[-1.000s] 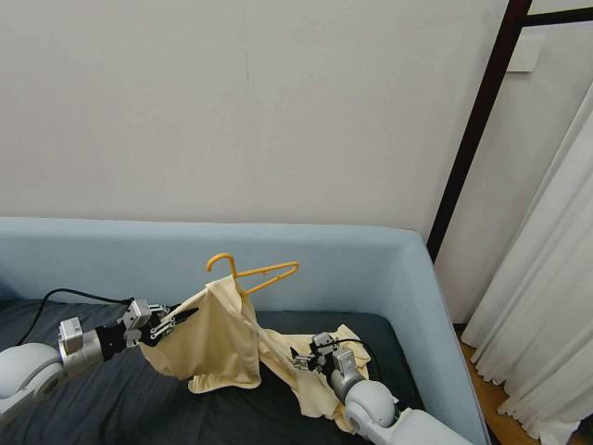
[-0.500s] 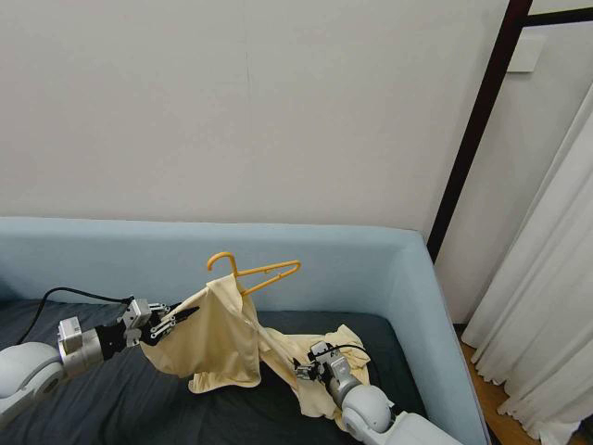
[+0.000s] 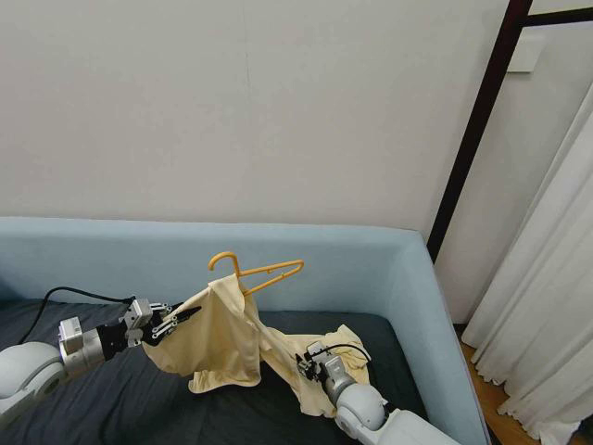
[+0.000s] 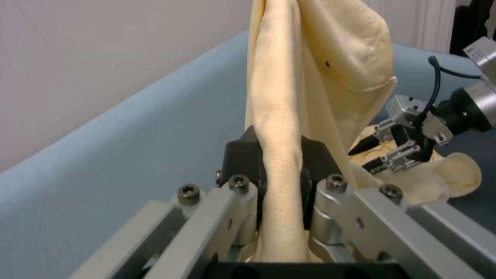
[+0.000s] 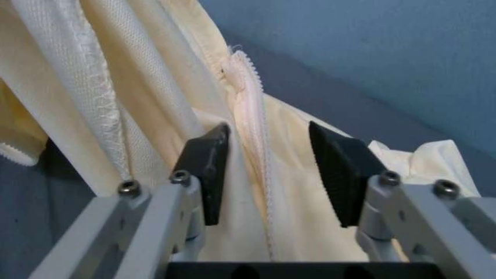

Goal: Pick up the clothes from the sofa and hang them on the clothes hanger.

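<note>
Reference: hanger point(image 3: 255, 273). Above it: open air before the bare wall point(image 3: 278, 111); behind it: the sofa backrest point(image 3: 352, 255). Below it: the cream garment point(image 3: 222, 338) hangs as a curtain; one band runs down and right to the right gripper point(image 3: 304, 362), barring a straight pass. Left of it: the left gripper point(image 3: 183, 318), its arm and a cable point(image 3: 65, 295). Below and left: bare dark seat point(image 3: 111, 408), open. Far right: sofa side wall point(image 3: 435, 315), black pole point(image 3: 473, 139), curtain point(image 3: 547, 306); a strip of seat lies free before the side wall.
</note>
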You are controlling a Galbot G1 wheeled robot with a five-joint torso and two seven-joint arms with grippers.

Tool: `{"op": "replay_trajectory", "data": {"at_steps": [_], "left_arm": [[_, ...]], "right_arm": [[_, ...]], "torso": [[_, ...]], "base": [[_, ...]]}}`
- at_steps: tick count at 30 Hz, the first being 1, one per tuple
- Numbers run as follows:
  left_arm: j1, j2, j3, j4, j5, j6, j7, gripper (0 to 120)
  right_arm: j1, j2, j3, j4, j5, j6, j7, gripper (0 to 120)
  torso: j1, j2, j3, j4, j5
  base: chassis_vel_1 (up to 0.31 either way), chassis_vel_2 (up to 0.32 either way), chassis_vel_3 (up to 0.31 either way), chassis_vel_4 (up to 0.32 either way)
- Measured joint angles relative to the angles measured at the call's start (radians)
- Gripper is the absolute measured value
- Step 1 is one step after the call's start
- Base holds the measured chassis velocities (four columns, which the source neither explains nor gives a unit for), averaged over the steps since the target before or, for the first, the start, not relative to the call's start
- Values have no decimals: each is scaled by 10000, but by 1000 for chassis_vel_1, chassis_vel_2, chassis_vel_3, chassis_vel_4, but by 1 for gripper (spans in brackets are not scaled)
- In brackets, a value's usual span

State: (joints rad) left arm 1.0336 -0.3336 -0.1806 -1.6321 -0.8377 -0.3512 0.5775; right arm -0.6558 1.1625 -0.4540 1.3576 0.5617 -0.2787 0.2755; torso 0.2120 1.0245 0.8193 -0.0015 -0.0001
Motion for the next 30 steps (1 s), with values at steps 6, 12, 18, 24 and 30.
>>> {"op": "replay_trajectory", "data": {"at_steps": [6, 12, 18, 24, 30], "left_arm": [[-21, -16, 0, 46, 0, -15, 0, 7], [-21, -48, 0, 77, 0, -38, -4, 7], [-20, -52, 16, 145, 6, -80, -9, 7], [-76, -91, 70, 283, 6, -135, -9, 7], [-117, -166, 94, 435, 6, -239, 25, 7]], "right_arm": [[52, -13, -93, -26, 14, -56, -136, 18], [76, -47, -224, 21, 9, -206, -180, 0], [70, -43, -222, 34, -103, -176, -114, 0], [55, -207, -22, 325, -171, -147, 280, 0], [28, -594, 369, 1035, 124, -4, 404, 0]], "torso": [[0, 0, 0, 0, 0], [0, 0, 0, -1, 0], [0, 0, 0, 0, 0], [0, 0, 0, 0, 0], [0, 0, 0, 0, 0]], "base": [[0, 0, 0, 0], [0, 0, 0, 0], [0, 0, 0, 0], [0, 0, 0, 0], [0, 0, 0, 0]]}}
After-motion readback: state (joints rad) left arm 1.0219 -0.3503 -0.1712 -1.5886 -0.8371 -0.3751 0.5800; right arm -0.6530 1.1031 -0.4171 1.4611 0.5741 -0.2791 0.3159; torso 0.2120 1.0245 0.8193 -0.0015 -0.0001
